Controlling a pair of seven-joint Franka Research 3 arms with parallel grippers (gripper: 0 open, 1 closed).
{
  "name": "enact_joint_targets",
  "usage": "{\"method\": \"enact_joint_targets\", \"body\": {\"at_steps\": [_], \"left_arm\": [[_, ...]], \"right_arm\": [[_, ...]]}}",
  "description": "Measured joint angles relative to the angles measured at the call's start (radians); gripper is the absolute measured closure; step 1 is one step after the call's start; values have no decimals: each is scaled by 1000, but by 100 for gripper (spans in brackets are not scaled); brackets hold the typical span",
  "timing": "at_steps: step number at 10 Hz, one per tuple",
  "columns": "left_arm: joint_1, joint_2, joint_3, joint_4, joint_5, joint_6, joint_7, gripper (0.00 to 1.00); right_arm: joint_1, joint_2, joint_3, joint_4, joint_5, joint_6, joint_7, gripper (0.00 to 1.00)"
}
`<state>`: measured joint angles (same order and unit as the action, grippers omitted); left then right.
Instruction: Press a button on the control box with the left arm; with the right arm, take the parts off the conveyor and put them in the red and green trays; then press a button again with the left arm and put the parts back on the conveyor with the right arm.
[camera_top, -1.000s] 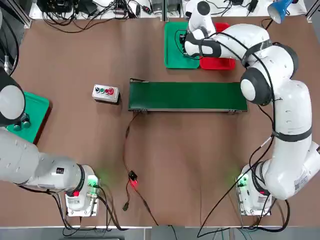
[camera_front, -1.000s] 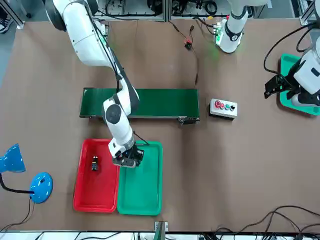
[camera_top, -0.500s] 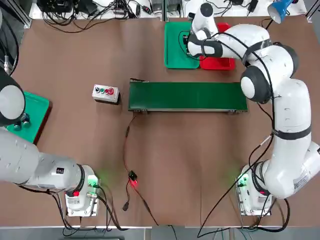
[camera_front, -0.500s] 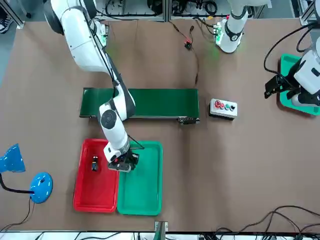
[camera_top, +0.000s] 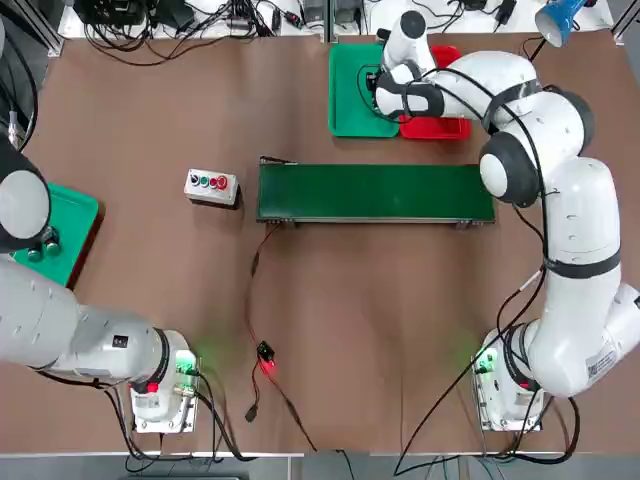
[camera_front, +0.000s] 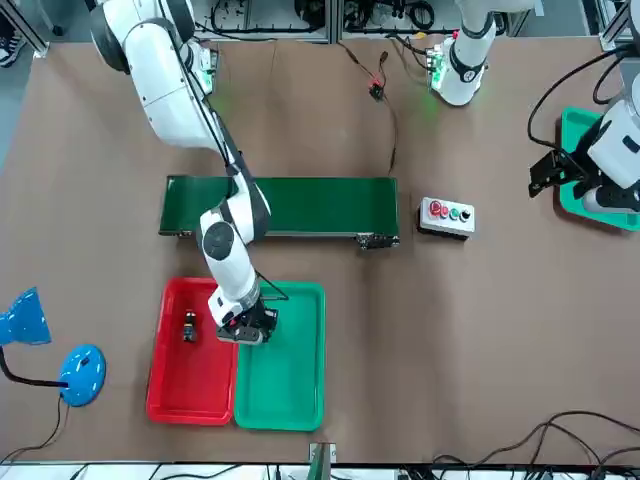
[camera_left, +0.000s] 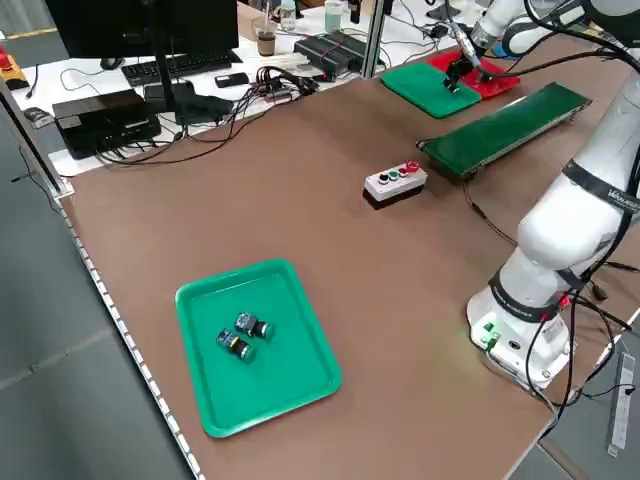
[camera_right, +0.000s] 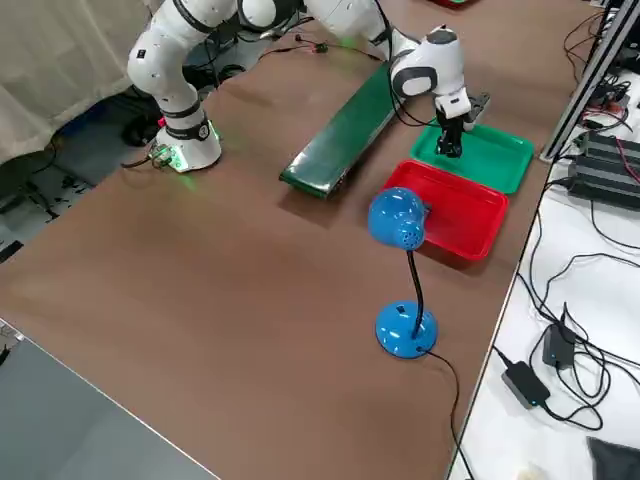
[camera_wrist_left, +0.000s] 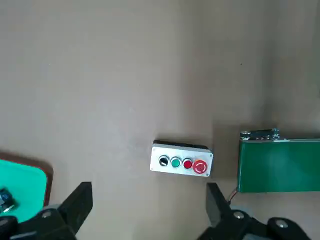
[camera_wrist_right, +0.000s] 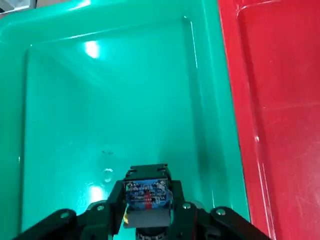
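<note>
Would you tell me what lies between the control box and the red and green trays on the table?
Only bare table: in the top view nothing sits between the control box and the green tray; the conveyor lies beside that stretch.

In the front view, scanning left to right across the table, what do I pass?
Blue lamp → red tray → right gripper, shut on a part over the green tray → control box → left gripper.
</note>
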<state>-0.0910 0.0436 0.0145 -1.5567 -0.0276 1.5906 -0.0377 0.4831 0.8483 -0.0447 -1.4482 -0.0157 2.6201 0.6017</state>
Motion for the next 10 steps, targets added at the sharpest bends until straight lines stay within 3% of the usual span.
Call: {"method": "enact_joint_targets", "body": {"at_steps": [7,8,10], "left_arm": [[0,-4,-16,1,0,-1,-2,0],[0,-4,-16,1,0,-4,-2,0],[3,-4,-16,2,0,-6,-3,0]], "right_arm": [[-4,0,-1,3,-2,0,-20,42],[-10,0,-1,11,-2,1,-23,36],[-29,-10,-4,34,-2,1,-23,5]]}}
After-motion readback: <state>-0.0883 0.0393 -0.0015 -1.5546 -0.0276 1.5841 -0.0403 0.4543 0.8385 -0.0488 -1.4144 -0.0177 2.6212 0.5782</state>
